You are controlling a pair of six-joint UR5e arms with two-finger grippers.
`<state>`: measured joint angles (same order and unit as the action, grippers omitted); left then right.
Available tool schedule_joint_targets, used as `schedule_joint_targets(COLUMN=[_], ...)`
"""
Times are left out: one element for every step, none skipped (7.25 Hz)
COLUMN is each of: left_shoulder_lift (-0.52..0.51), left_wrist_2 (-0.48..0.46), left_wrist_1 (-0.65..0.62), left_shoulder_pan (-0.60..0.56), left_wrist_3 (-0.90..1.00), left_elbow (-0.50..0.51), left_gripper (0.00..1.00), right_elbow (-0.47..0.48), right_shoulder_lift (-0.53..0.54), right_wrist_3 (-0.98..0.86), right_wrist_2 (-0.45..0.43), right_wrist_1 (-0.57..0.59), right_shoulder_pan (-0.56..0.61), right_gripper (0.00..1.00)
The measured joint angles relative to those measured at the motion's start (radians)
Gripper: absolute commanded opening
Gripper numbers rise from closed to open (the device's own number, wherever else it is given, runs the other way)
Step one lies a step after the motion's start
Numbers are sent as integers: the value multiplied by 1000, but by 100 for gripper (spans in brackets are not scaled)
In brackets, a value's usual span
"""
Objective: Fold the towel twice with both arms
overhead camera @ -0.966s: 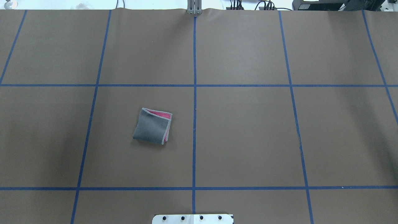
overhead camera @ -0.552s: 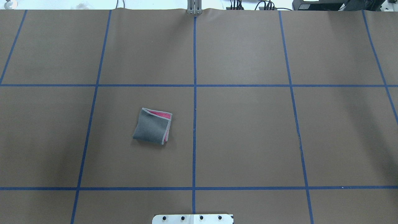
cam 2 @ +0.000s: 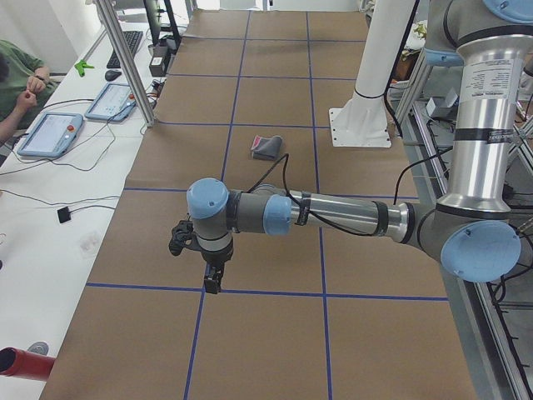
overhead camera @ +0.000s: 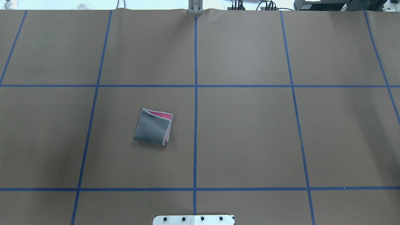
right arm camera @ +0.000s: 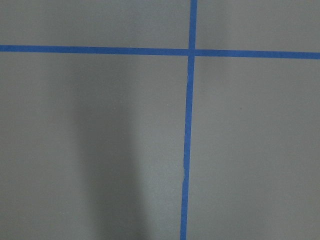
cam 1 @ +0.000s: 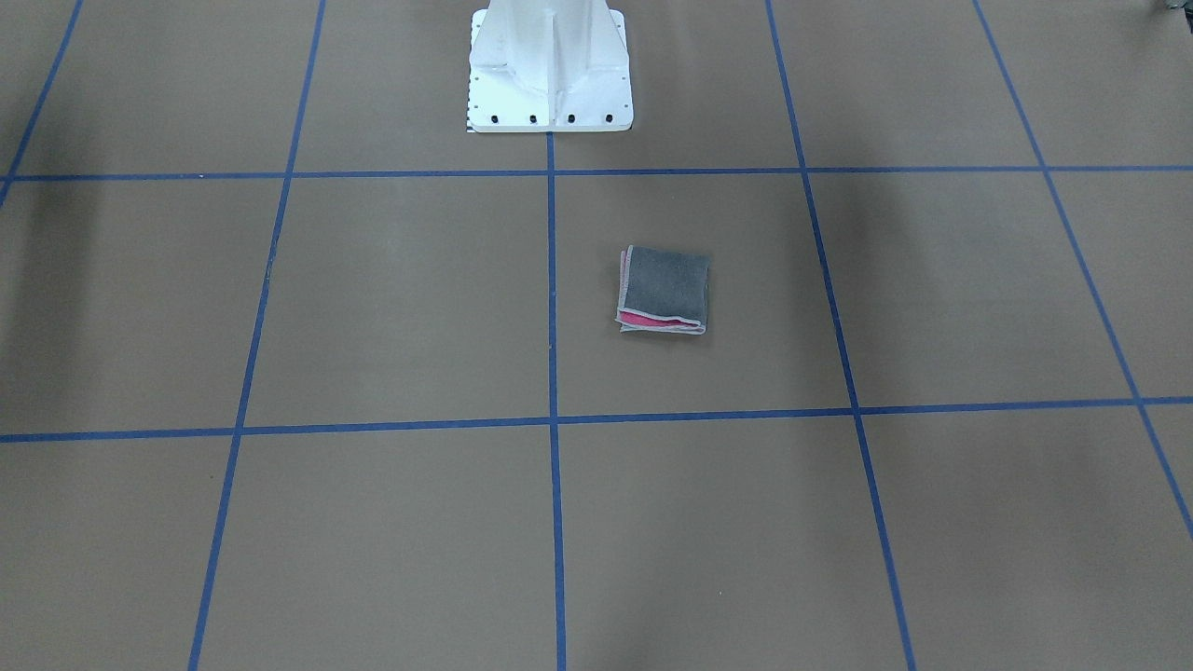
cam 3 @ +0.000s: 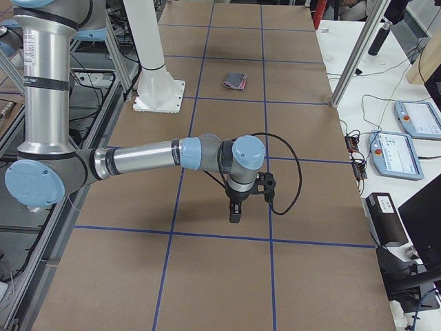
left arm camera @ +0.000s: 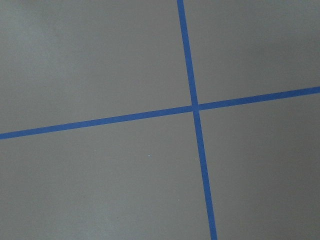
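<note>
Overhead exterior: we see the towel [overhead camera: 153, 126] flat on the table [overhead camera: 250, 140], folded into a small square. Its dark grey face is up, and pink shows along two edges. It lies inside one cell of the blue tape lines [overhead camera: 196, 62].

Exterior left: the left arm [cam 2: 333, 215] stretches low over the table and the left gripper [cam 2: 213, 279] points straight down over a tape line. The towel is well apart from this gripper, beyond it along the table, near the white pedestal base [cam 2: 360, 125].

Exterior right: the right arm [cam 3: 138, 158] is posed likewise and the right gripper [cam 3: 236, 212] points down. The towel is well beyond it too, so it lies between the two grippers and touches neither.

Both wrist views show only the table and a tape crossing. We cannot tell whether either gripper's fingers are spread or pressed together.
</note>
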<state>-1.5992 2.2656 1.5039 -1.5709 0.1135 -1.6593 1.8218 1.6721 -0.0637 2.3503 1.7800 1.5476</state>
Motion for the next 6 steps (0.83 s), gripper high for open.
schedule_joint_targets(left_shoulder_lift=[-1, -3, -5, -6, -6, -5], left_wrist_2=[0, 0, 0, 0, 0, 0], left_wrist_1=[0, 0, 0, 0, -1, -2], left_shoulder_pan=[0, 0, 0, 0, 0, 0], left_wrist_3=[0, -1, -1, -1, -2, -2], left_elbow=[0, 0, 0, 0, 1, 2], left_gripper=[100, 100, 100, 100, 100, 100], right_elbow=[-13, -18, -17, -16, -15, -15], right_shoulder_lift=[8, 8, 6, 5, 2, 1], right_wrist_3=[1, 4, 5, 6, 7, 7], right_wrist_2=[7, 13, 16, 17, 19, 23], right_wrist_1=[-33, -47, -52, -54, -54, -55], right_shoulder_pan=[0, 1, 3, 4, 5, 5], right_gripper=[100, 100, 100, 100, 100, 100])
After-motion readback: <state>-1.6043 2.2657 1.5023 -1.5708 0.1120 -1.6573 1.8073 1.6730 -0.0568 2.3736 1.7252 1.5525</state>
